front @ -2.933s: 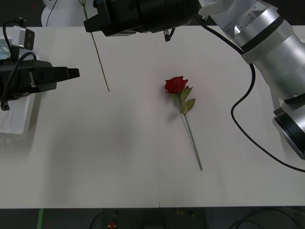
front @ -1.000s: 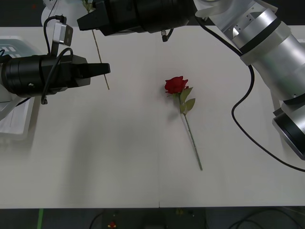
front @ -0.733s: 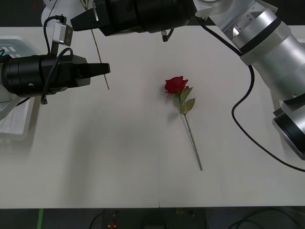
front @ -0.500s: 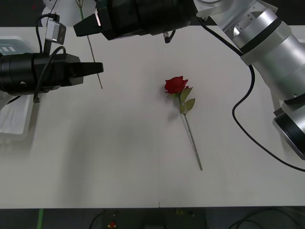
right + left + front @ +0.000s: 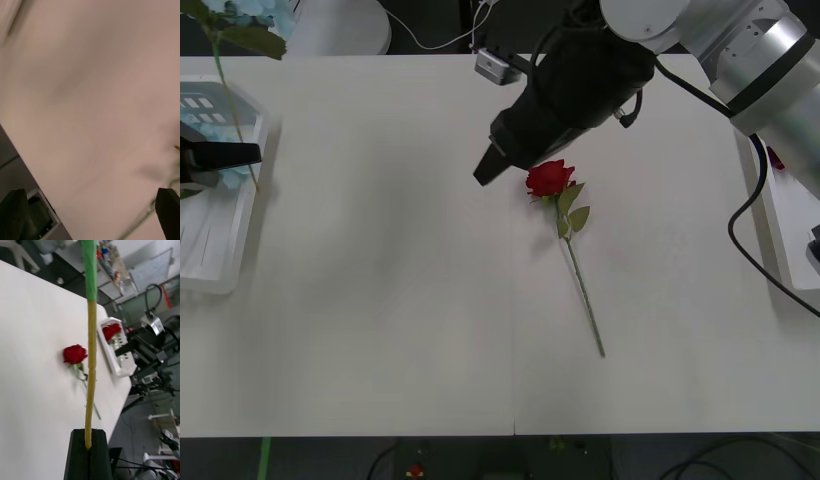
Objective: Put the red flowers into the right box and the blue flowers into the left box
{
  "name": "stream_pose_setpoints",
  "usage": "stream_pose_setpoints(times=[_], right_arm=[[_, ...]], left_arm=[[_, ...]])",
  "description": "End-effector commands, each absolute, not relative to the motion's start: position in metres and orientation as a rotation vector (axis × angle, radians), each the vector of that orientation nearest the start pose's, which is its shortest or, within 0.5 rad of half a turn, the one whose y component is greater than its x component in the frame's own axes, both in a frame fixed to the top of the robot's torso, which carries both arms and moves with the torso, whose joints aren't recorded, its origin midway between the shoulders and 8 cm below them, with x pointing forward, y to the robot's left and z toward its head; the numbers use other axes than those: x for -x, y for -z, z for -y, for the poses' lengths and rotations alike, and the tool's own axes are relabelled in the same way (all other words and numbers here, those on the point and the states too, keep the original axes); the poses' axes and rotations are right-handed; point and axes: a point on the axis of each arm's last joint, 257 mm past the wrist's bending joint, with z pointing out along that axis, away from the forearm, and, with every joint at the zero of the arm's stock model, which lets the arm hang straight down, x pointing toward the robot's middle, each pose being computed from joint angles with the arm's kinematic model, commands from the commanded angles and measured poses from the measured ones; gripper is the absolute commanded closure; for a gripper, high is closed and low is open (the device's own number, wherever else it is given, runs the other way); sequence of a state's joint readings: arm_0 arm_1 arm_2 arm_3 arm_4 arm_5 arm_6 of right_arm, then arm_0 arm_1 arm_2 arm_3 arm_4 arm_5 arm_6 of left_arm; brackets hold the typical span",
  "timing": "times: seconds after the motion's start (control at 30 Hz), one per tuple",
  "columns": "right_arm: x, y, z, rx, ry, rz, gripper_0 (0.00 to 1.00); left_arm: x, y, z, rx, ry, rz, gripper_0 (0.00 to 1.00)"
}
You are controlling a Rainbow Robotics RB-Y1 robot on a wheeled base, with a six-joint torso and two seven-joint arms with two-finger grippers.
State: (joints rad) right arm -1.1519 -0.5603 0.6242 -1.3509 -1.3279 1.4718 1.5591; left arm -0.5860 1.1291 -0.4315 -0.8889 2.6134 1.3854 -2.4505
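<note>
A blue flower [image 5: 242, 12] hangs upright over the left box [image 5: 210, 272] at the table's left edge. My left gripper [image 5: 252, 155] is shut on its thin stem [image 5: 90, 352]; the left wrist view shows the fingers [image 5: 89, 433] clamped on the stem's lower end. One red flower [image 5: 550, 178] lies in the middle of the table, stem pointing toward the front. My right gripper [image 5: 480, 176] hovers just left of its bloom, open [image 5: 92, 191] and holding nothing. The right box [image 5: 778, 235] sits at the right edge and holds red flowers [image 5: 111, 331].
A black cable [image 5: 740, 250] from the right arm loops over the table near the right box. The white table [image 5: 380, 320] stretches bare between the boxes around the rose. Room clutter and equipment stand beyond the table's right side [image 5: 153, 352].
The right arm let go of the blue flower's stem at the far left and swung back to the rose. The left gripper closed on that stem and drew it back over the left box.
</note>
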Motion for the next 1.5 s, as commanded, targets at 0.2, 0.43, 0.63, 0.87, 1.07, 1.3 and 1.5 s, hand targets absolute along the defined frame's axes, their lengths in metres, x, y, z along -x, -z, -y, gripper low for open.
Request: stream_pose_setpoints(times=[0.2, 0.43, 0.63, 0.87, 1.07, 1.3, 1.5], right_arm=[[-0.507, 0.163, 0.102, 1.088, -0.059, -2.633, 0.02], [-0.507, 0.197, 0.132, 0.908, 0.04, -2.739, 0.02], [-0.505, 0.224, 0.133, 0.757, 0.041, -2.783, 0.02], [-0.502, 0.251, 0.132, 0.681, 0.038, -2.798, 0.02], [-0.503, 0.268, 0.125, 0.663, 0.055, -2.794, 0.02], [-0.515, 0.288, 0.109, 0.604, 0.015, -2.783, 0.02], [-0.524, 0.299, 0.109, 0.566, -0.001, -2.78, 0.02]], left_arm=[[-0.499, 0.081, -0.46, -0.311, 0.753, -2.063, 1.0], [-0.514, 0.085, -0.546, -0.283, 0.318, -2.157, 1.0], [-0.509, 0.102, -0.616, -0.227, 0.017, -2.235, 1.0], [-0.502, 0.109, -0.645, -0.226, -0.132, -2.284, 1.0], [-0.498, 0.135, -0.648, -0.295, -0.22, -2.363, 1.0], [-0.492, 0.179, -0.648, -0.281, -0.275, -2.466, 1.0], [-0.48, 0.203, -0.66, -0.182, -0.345, -2.551, 1.0]])
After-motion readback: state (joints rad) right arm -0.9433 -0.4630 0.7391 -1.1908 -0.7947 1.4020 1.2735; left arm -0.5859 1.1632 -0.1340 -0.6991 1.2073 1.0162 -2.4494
